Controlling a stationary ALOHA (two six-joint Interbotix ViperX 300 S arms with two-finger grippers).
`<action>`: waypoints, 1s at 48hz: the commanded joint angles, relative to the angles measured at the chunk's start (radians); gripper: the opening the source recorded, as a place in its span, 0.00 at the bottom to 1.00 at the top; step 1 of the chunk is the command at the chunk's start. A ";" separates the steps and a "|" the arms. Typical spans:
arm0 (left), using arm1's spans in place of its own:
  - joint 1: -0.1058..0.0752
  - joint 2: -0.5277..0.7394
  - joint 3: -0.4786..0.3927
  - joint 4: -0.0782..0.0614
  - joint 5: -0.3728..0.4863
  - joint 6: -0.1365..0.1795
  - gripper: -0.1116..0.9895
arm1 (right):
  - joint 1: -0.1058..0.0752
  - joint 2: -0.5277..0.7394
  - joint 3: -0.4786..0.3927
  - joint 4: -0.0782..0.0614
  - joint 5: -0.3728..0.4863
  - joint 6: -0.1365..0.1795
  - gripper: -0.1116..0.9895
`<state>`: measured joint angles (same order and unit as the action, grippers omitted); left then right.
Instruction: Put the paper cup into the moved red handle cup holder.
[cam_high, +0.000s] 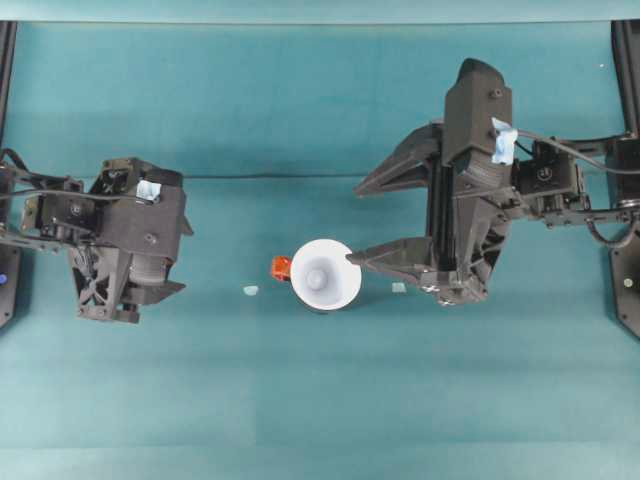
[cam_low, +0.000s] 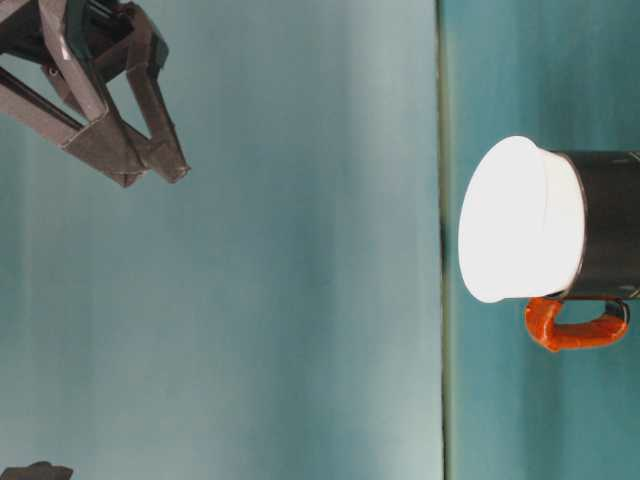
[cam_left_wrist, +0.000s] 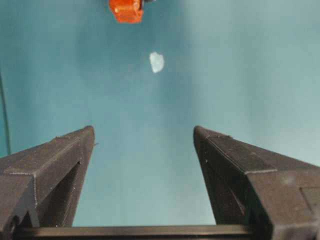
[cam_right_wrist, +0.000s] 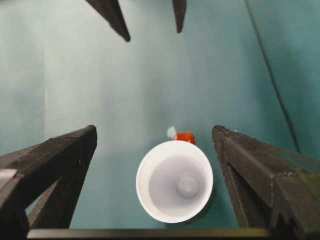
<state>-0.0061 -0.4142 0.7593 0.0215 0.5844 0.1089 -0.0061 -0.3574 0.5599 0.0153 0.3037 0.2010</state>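
Right end effector (cam_high: 371, 219) open, empty, raised beside cup (cam_high: 325, 274).
Cup sits in holder (cam_low: 608, 238) on bench (cam_high: 300, 400), red handle (cam_high: 281, 267) facing my left end effector (cam_high: 128, 297), also open, well apart. Risk: lower finger overlaps rim from overhead; a low retreat could tip it. Right arm reaches inward, fingers pointing left.

A teal tabletop (cam_high: 330, 400) fills the scene, its matte surface evenly lit with soft, faint shadows. In the overhead view a thin darker seam (cam_high: 260, 177) runs across it from side to side. Beyond the far edge rises a teal backdrop (cam_low: 300, 260) of the same hue, paler toward its middle. Two small pale scraps lie on the tabletop: one (cam_high: 250, 290) toward the left, another (cam_high: 399, 287) toward the right. Dark frame rails (cam_high: 8, 60) stand at both side edges.
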 joint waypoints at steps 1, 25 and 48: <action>-0.002 -0.011 -0.011 0.002 -0.005 -0.002 0.86 | 0.003 -0.048 -0.009 0.002 -0.009 -0.008 0.80; -0.002 -0.011 -0.015 0.002 -0.012 -0.002 0.87 | 0.003 -0.048 -0.011 0.002 -0.009 -0.008 0.80; -0.002 -0.020 -0.014 0.002 -0.018 -0.002 0.87 | 0.003 -0.046 -0.009 0.002 -0.009 -0.006 0.80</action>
<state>-0.0061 -0.4234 0.7578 0.0215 0.5737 0.1089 -0.0061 -0.3574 0.5599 0.0153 0.3037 0.2010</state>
